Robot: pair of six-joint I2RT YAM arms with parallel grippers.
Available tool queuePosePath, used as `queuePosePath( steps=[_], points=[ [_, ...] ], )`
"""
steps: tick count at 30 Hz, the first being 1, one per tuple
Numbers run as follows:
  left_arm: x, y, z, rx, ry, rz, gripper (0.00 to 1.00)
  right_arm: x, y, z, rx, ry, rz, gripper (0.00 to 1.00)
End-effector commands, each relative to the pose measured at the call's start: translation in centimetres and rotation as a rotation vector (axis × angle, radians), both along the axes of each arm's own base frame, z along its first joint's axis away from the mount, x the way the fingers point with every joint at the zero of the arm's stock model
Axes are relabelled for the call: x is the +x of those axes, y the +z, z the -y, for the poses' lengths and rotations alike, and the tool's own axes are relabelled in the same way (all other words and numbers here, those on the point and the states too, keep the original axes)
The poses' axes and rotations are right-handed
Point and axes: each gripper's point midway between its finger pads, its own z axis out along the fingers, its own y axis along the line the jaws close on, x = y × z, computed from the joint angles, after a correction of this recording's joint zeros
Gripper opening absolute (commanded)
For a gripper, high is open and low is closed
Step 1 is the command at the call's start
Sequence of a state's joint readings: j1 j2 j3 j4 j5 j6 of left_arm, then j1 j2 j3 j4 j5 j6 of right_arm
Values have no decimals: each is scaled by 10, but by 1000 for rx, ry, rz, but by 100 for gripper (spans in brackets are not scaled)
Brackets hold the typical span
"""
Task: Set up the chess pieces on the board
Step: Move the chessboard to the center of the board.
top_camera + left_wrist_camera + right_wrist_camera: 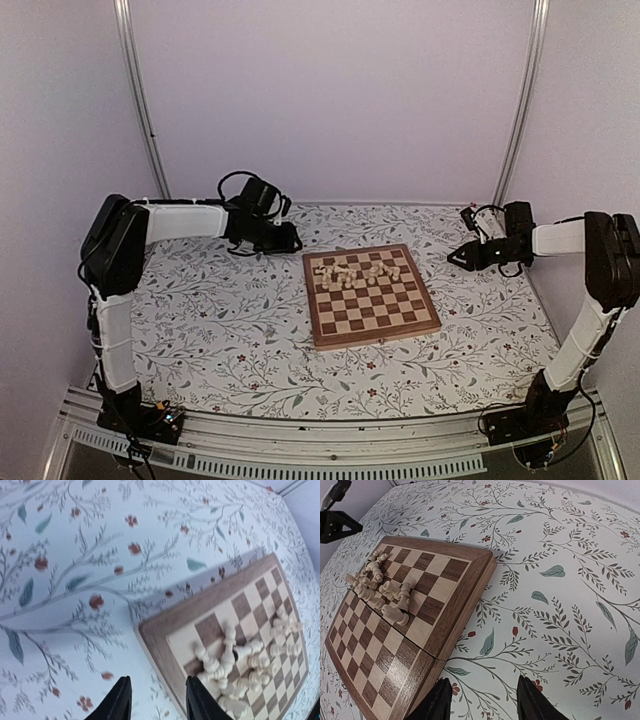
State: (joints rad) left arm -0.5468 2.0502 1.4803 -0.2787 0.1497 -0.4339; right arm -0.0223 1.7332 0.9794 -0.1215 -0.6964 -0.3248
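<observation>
Along the bottom edge of the overhead view, the left arm (112, 300) and the right arm (592, 320) rise from a metal rail (320, 432). Above it in the frame lies the floral tabletop (220, 330).

At the middle of the frame sits the board (378, 322), flat on the tabletop and turned slightly askew. Its lower rows are bare squares. The chess pieces (358, 271) are all bunched in a loose heap on the upper rows of the board, many lying on their sides and touching one another.

Up and to the left of the board's upper left corner is the left gripper (292, 240), above the tabletop. In its wrist view the left gripper's (157, 702) claws stand apart at a moderate gap with nothing between them, and the pile shows at lower right.

To the right of the board's upper right corner, a little apart from it, is the right gripper (455, 257). In its wrist view its claws (485, 702) are spread fairly wide and empty, over bare cloth beside the board's edge.
</observation>
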Motion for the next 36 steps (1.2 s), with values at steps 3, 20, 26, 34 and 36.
queuePosePath(
  steps=[3, 20, 26, 34, 36],
  points=[
    [73, -4, 13, -90, 20, -14, 45, -1, -19, -25, -44, 55, -59, 48],
    [54, -63, 71, -212, -239, -182, 39, -24, -65, -66, -66, 212, -173, 44],
    [22, -71, 75, -173, -282, -212, 38, -47, -60, -72, -14, 253, -205, 39],
    [-9, -80, 70, -161, -297, -241, 37, -88, -49, -92, -11, 340, -235, 37],
    [-13, -82, 70, -162, -302, -243, 36, -101, -47, -99, -22, 378, -234, 37]
  ],
)
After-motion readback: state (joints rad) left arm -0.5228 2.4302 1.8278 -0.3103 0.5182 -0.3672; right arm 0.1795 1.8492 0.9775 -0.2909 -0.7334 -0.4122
